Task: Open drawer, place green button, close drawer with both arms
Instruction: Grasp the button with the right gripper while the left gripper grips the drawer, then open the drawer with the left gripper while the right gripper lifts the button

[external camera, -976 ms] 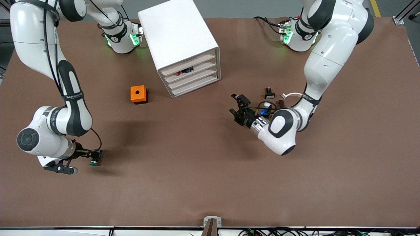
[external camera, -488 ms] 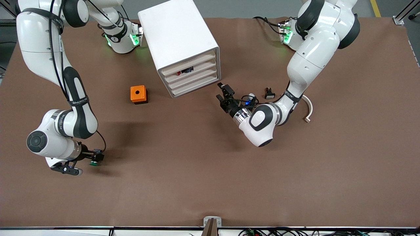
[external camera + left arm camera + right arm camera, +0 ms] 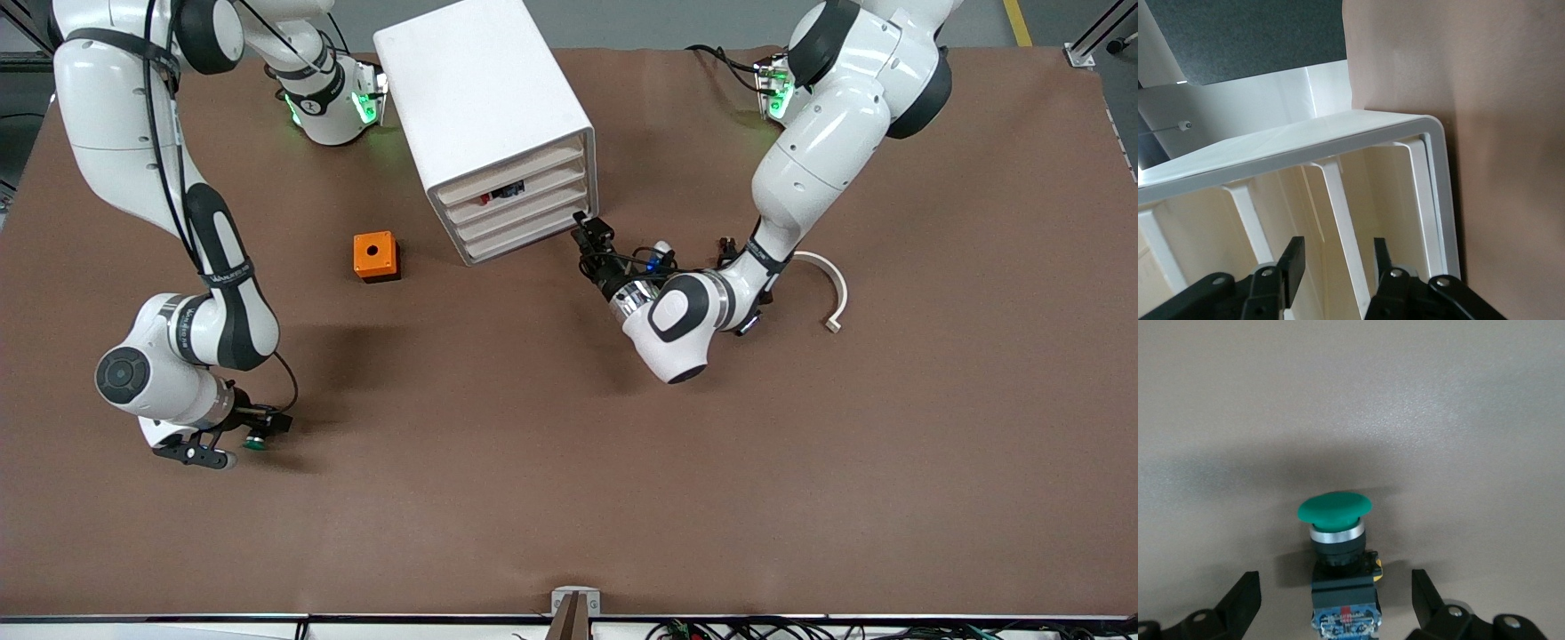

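Note:
The white cabinet (image 3: 484,98) stands at the back with all four drawers shut; the drawer (image 3: 524,215) is third from the top. My left gripper (image 3: 590,236) is at the cabinet's front corner toward the left arm's end. In the left wrist view it (image 3: 1338,265) is open, its fingers (image 3: 1294,261) on either side of one white drawer-front edge (image 3: 1341,220). The green-capped button (image 3: 256,442) lies on the table toward the right arm's end. My right gripper (image 3: 263,430) is low and open around it, its fingers (image 3: 1243,597) apart from the button (image 3: 1335,520).
An orange box with a hole (image 3: 375,256) sits on the table beside the cabinet. The second drawer shows red-black parts (image 3: 502,192). A white curved piece (image 3: 831,284) lies by the left arm's forearm. A small black part (image 3: 727,246) shows there too.
My left gripper has moved across the table to the cabinet's front corner, uncovering the white curved piece. The right arm shifted a little; its gripper stays open at the green button.

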Tool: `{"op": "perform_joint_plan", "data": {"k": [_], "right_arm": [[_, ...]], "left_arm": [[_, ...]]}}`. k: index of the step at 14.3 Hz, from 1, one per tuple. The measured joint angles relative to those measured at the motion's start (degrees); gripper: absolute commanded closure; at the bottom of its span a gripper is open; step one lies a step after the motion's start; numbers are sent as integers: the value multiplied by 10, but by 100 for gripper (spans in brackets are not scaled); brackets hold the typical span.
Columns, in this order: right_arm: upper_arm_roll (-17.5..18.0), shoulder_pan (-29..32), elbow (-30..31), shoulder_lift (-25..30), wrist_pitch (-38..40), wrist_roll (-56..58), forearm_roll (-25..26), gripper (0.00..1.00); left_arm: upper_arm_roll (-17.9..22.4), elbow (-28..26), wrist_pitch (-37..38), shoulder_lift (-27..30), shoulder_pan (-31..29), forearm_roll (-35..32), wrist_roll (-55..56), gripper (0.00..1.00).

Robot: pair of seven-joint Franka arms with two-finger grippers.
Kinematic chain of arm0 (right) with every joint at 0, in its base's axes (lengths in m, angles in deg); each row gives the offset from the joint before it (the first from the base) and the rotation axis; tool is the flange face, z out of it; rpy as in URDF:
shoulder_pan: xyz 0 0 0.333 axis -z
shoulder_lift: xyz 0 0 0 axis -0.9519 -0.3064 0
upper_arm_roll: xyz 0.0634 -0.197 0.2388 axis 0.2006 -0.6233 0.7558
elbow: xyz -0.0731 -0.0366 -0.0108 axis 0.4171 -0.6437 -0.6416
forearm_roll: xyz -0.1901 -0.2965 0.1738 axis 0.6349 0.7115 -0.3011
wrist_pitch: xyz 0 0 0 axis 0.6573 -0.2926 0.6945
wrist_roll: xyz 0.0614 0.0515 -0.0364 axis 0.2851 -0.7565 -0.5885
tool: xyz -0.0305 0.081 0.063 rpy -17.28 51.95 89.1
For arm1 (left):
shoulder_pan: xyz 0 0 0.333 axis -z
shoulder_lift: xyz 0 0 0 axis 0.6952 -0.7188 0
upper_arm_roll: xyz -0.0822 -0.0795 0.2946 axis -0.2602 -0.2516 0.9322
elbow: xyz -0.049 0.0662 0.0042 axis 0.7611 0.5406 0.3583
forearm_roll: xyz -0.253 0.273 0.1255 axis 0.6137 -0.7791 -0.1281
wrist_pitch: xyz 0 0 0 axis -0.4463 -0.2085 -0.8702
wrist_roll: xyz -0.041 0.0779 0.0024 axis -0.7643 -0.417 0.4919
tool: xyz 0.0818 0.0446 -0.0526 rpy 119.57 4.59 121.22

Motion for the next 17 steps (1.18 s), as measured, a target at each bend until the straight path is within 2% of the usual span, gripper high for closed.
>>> {"op": "perform_joint_plan", "data": {"k": [1,3,5,9,13,17], "right_arm": [[0,0,0,0,-1,0,0,45],[0,0,-1,0,-2,0,0,79],[-1,0,-2,0,0,0,0,98],[-1,0,-18,1,27,1,0,100],[0,-8,-30,4,37,1,0,100],[0,-30,-62,15,116,-43,0,100]], "left_arm": [[-1,0,0,-1,5,0,0,51],[-7,0,0,-3,11,3,1,51],[-12,-1,1,-8,17,5,3,51],[-12,-3,1,-23,31,7,14,53],[-13,-4,1,-31,45,19,25,69],[-14,-4,2,-31,60,24,32,80]]}}
